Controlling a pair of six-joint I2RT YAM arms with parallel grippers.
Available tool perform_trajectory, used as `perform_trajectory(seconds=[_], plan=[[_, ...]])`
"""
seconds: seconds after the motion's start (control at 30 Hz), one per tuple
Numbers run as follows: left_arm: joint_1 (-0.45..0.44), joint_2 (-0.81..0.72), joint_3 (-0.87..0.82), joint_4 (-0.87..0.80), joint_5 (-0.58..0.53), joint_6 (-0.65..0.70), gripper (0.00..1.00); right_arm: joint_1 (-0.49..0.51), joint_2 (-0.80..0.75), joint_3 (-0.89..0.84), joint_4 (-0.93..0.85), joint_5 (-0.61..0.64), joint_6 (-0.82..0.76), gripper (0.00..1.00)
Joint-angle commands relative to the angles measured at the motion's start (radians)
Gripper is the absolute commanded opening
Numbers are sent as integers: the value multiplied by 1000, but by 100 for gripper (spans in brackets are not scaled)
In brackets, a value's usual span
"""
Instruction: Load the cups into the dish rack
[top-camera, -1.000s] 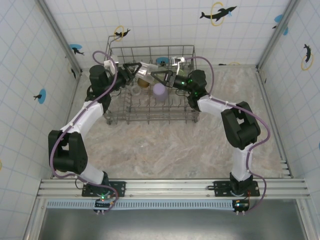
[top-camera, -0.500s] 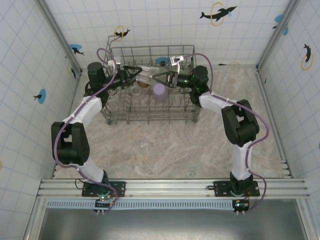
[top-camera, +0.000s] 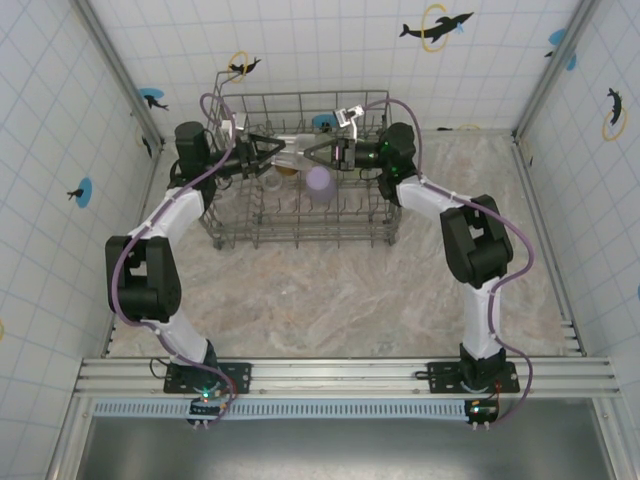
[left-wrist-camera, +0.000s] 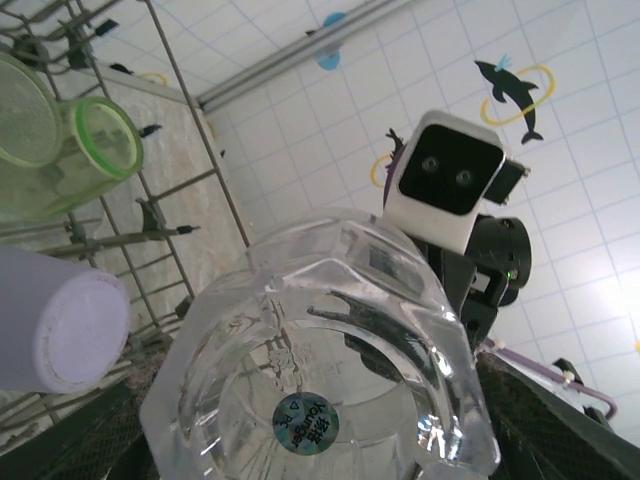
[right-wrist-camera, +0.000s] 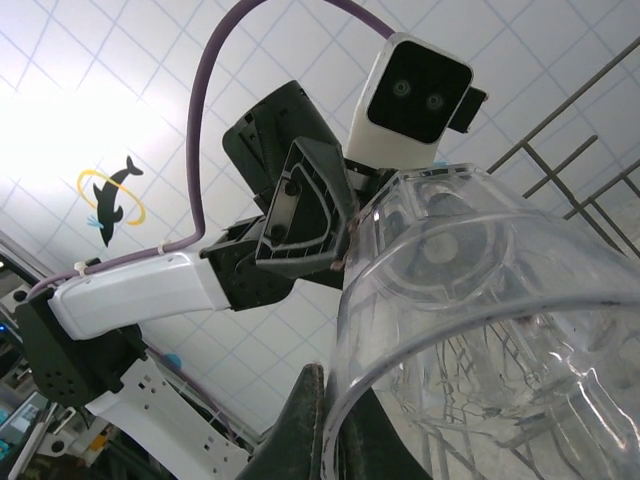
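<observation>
A clear cup (top-camera: 291, 152) hangs on its side above the back of the dish rack (top-camera: 300, 236), between my two grippers. My left gripper (top-camera: 276, 151) reaches in from the left. Its fingers flank the cup's thick base (left-wrist-camera: 320, 380), and I cannot tell whether they still press on it. My right gripper (right-wrist-camera: 336, 405) is shut on the cup's thin rim (right-wrist-camera: 345, 330), coming from the right (top-camera: 313, 152). Inside the rack a lilac cup (top-camera: 320, 181) stands upside down. An amber cup (top-camera: 287, 168) and two pale green cups (left-wrist-camera: 100, 150) sit near it.
The rack's tall wire walls (left-wrist-camera: 225, 190) and upright tines rise just under both grippers. Tiled walls (top-camera: 330, 50) close in behind and on both sides. Bare marbled tabletop (top-camera: 330, 290) lies in front of the rack.
Both arms have swung a little toward the back wall and straightened, with the clear cup staying between the grippers above the rack. The right gripper's pinch on the rim is unchanged.
</observation>
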Motion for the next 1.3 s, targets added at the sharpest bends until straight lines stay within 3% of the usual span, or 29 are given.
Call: perform_trajectory(seconds=[0.0,0.07,0.2,0.27,0.33,0.4,0.47,0.57,0.83,1.1,1.27], plan=[[-27,11,34,34,130,51,70,18,25,60,-6,11,8,0],[-26,15,36,37,132,50,59,20,29,69,-14,9,6,0],[-26,26,44,50,131,39,14,21,33,82,-43,8,-4,0],[-26,25,46,59,119,39,1,20,28,79,-54,11,-12,10],[-25,27,57,51,103,49,0,17,20,74,-91,22,-37,20],[-19,32,74,37,83,60,0,10,8,59,-115,35,-57,39],[-7,35,95,-6,50,90,0,2,-11,30,-127,57,-72,51],[18,40,148,-131,-26,186,0,-18,-48,-19,-157,90,-105,64],[30,59,369,-590,-402,530,0,-56,-179,-132,-391,176,-302,75],[-37,160,671,-1052,-945,830,0,-60,-298,-179,-732,310,-558,81],[-88,241,814,-1212,-1120,947,0,-62,-350,-235,-781,343,-603,84]])
